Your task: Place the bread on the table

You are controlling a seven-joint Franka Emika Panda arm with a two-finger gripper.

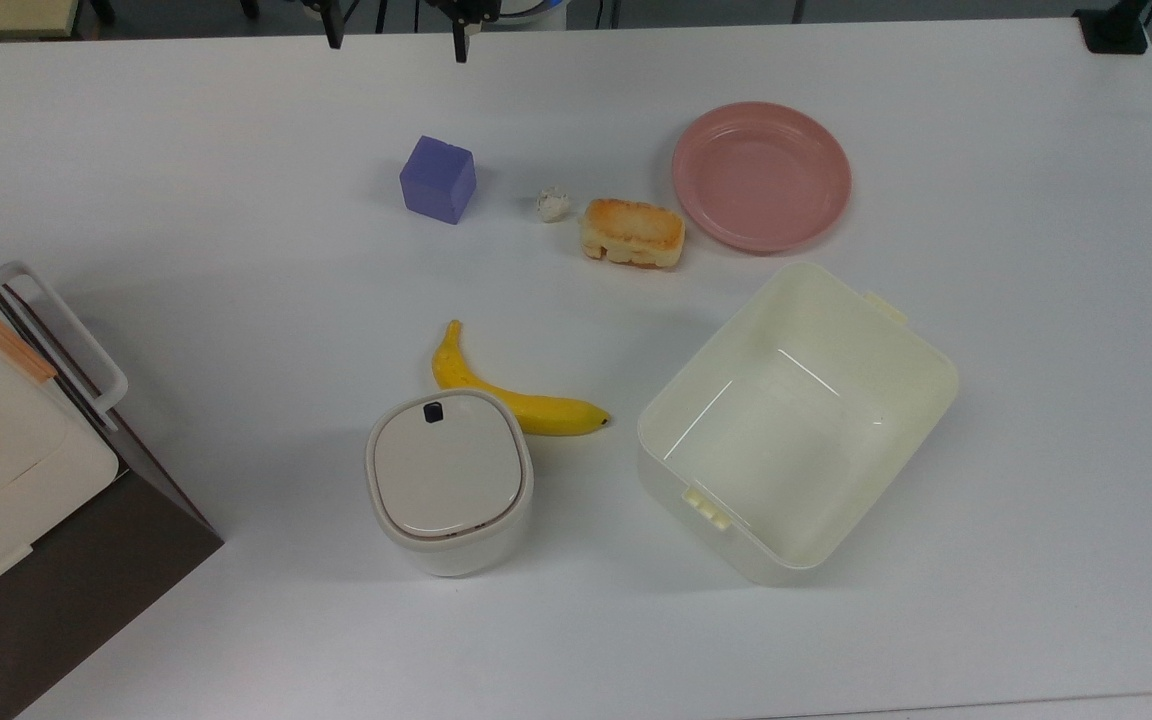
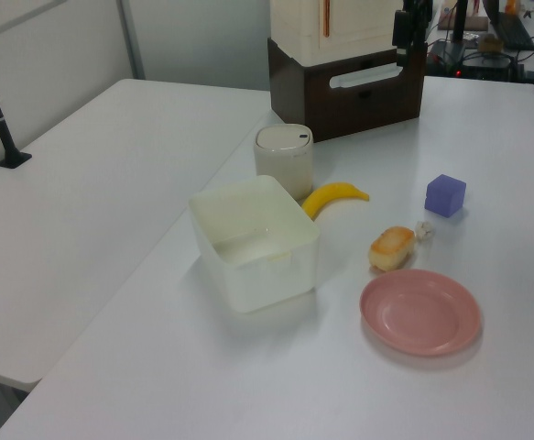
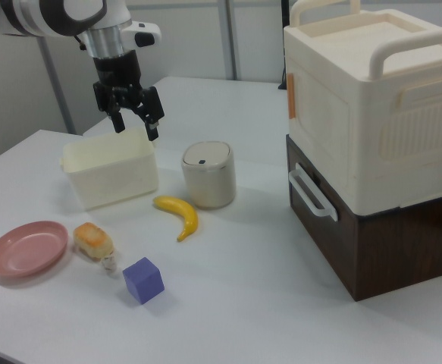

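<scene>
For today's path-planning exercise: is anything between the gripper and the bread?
Nothing visible is. The open gripper hangs high above the table; the bread lies uncovered on it, beside a small white lump.

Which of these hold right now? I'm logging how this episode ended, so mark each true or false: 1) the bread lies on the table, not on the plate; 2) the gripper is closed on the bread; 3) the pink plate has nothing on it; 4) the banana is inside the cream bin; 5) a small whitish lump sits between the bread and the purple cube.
1) True. The bread rests on the table, beside the pink plate.
2) False. The gripper is open, holds nothing and is up in the air, far from the bread.
3) True.
4) False. The banana lies on the table by the lidded white container; the cream bin is empty.
5) True. The whitish lump sits between the bread and the purple cube.
</scene>
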